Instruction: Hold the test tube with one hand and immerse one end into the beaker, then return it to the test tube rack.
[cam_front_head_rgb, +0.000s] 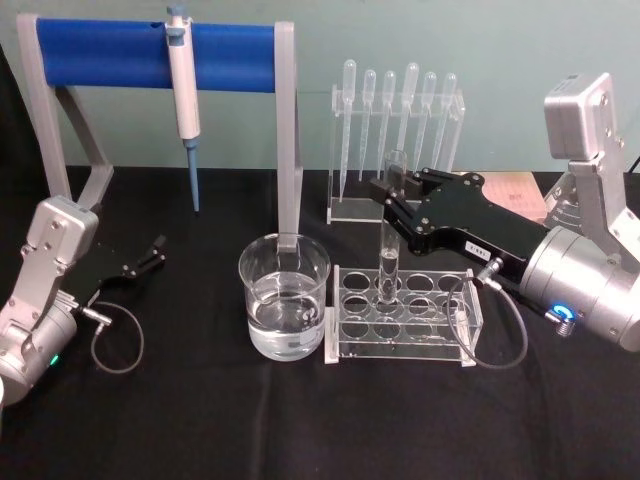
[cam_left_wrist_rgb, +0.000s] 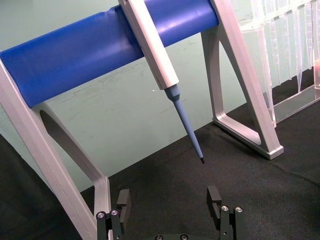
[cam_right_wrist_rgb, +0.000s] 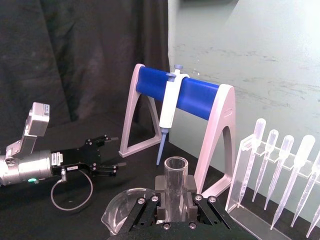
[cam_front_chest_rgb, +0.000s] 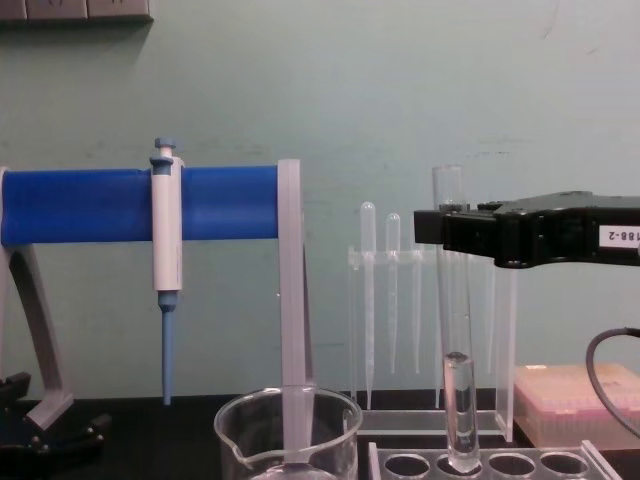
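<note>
The test tube (cam_front_head_rgb: 387, 250) stands upright, with my right gripper (cam_front_head_rgb: 390, 195) shut on its upper part, just below the open rim. Its rounded bottom sits at the top of a hole in the clear tube rack (cam_front_head_rgb: 345, 345). In the chest view the tube (cam_front_chest_rgb: 455, 320) hangs from the black right gripper (cam_front_chest_rgb: 445, 230) and its bottom reaches the rack (cam_front_chest_rgb: 520, 465). The right wrist view shows the tube's rim (cam_right_wrist_rgb: 176, 172) between the fingers. The beaker (cam_front_head_rgb: 284, 300), holding clear liquid, stands just left of the rack. My left gripper (cam_front_head_rgb: 155, 250) rests open at the far left.
A blue-barred stand (cam_front_head_rgb: 150, 55) with a hanging micropipette (cam_front_head_rgb: 183, 100) is behind the beaker. A clear holder with several bulb pipettes (cam_front_head_rgb: 395, 120) stands behind the rack. A pink box (cam_front_chest_rgb: 580, 400) lies at the back right. Black cloth covers the table.
</note>
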